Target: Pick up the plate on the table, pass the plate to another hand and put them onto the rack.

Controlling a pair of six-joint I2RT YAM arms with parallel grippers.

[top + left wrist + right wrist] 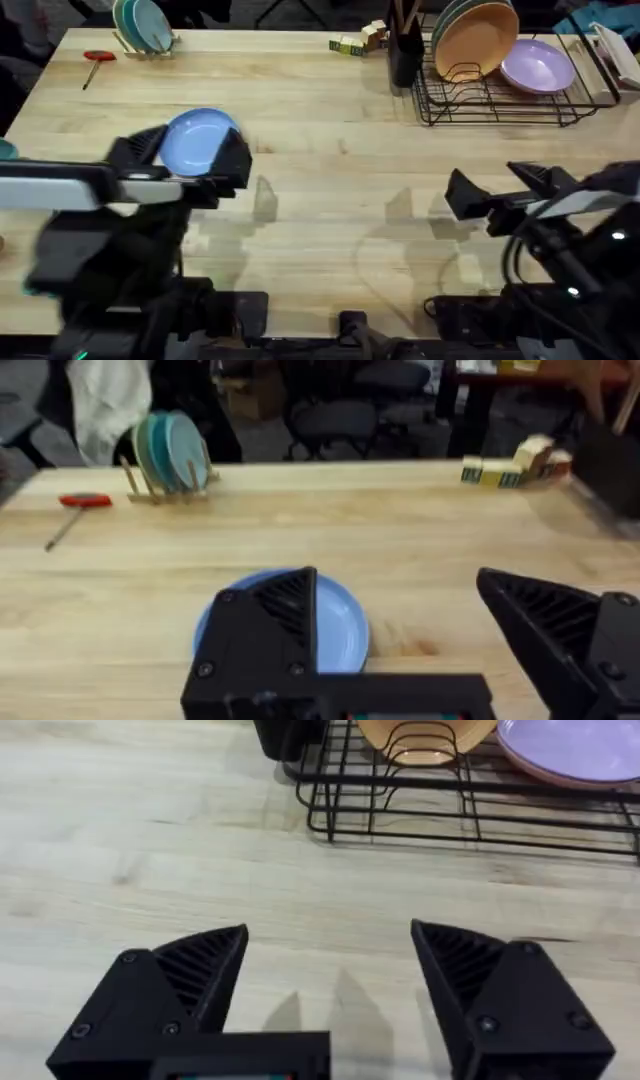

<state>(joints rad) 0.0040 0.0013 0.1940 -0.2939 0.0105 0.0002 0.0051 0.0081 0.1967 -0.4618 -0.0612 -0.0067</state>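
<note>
The light-blue plate (pixel 197 140) lies flat on the table (pixel 330 200), near the left edge and about halfway back. The left gripper (pixel 190 155) hangs right over it with its black fingers spread wide — one finger covers part of the plate's rim, and the other sits off to the side. I cannot tell if a finger touches the plate. In the left wrist view the plate (pixel 335 625) peeks out from behind one black finger (pixel 270 630).

The right gripper (pixel 500 190) is over the right side of the table, nearer the front edge, well apart from the plate. Its fingers are wide too, and they hold nothing — there is just bare wood between them in the right wrist view (pixel 330 970).

The black wire rack (pixel 500 95) stands at the back right corner of the table. An orange plate (pixel 478 40) stands up in it, and a purple plate (pixel 537 66) leans beside that one.

A small wooden holder with teal plates (pixel 142 28) sits at the back left corner.
</note>
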